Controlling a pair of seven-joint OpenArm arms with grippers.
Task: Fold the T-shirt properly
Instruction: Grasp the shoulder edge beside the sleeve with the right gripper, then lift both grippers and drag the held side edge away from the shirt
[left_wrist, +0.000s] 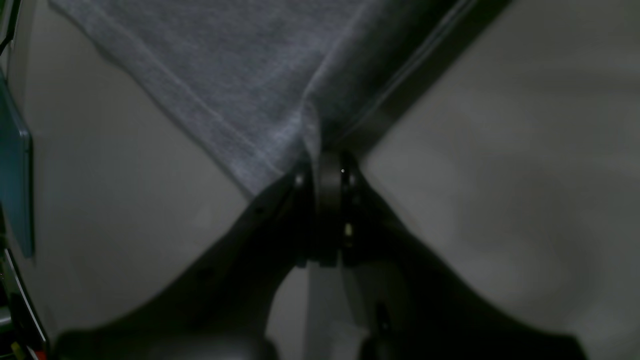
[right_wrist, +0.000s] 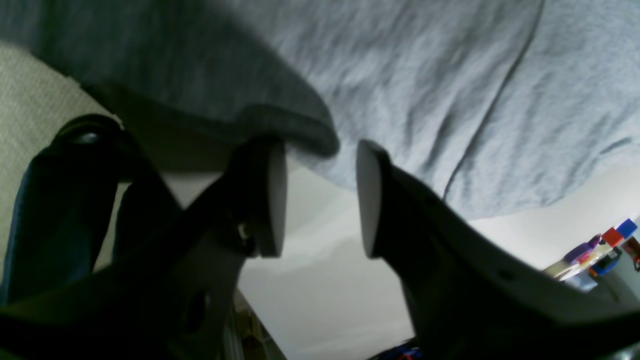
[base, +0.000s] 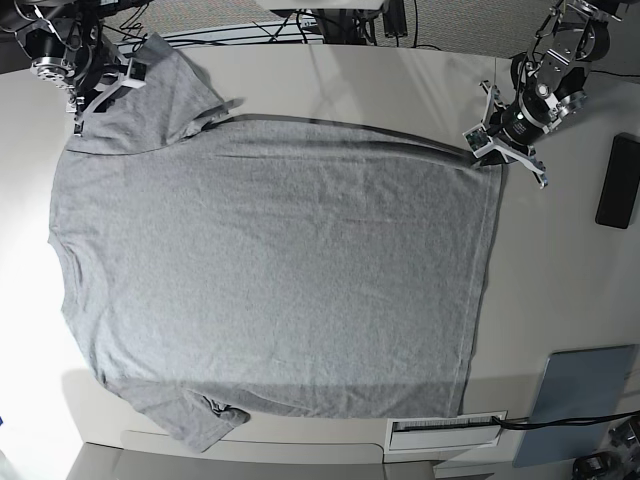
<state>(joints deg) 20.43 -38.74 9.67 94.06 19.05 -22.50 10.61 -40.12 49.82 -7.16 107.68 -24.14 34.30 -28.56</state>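
The grey T-shirt lies spread flat on the table, plain side up, with its neck at the left and its hem at the right. My left gripper is at the hem's far corner and is shut on that corner; in the left wrist view the cloth is pinched between its closed fingers. My right gripper hovers at the far sleeve. It stands open, and the sleeve's edge drapes just over one pad with nothing between the pads.
A black flat device lies at the right edge. A grey-blue pad sits at the near right, with a white label strip beside it. Cables run along the back edge. Small coloured items show beyond the table.
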